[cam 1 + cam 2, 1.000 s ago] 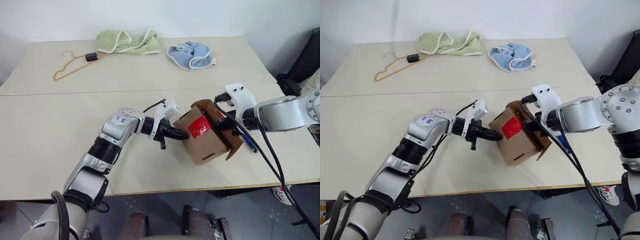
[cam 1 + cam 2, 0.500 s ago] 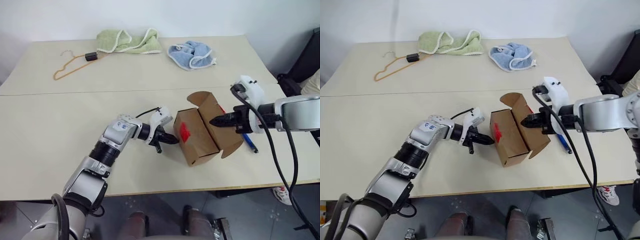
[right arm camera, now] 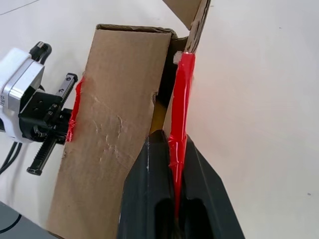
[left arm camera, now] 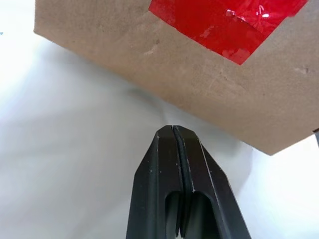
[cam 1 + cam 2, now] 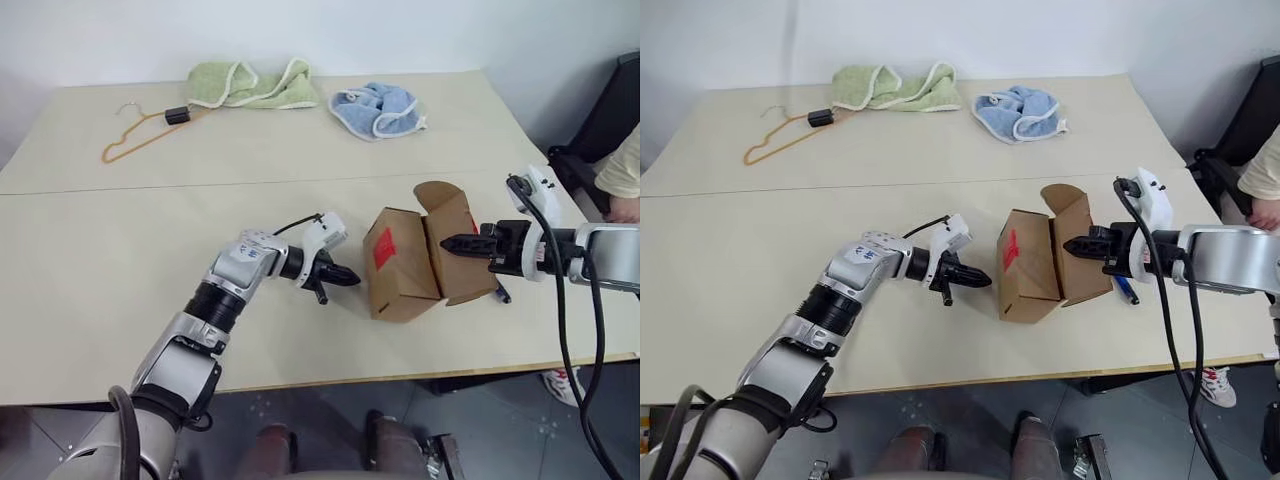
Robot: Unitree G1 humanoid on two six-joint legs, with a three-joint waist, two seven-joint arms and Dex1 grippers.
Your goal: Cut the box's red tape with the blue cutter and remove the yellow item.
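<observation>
We see the box standing at the table's front right, its flap swung open toward three o'clock. Our left gripper sits just off its nine o'clock face, fingers pressed together on nothing, facing a red tape patch. Our right gripper is pinched onto the open flap's taped edge. The blue cutter lies behind the flap, mostly hidden.

Head stereo pair looks down over table.
Both wrist views sit close, sharing the box.
</observation>
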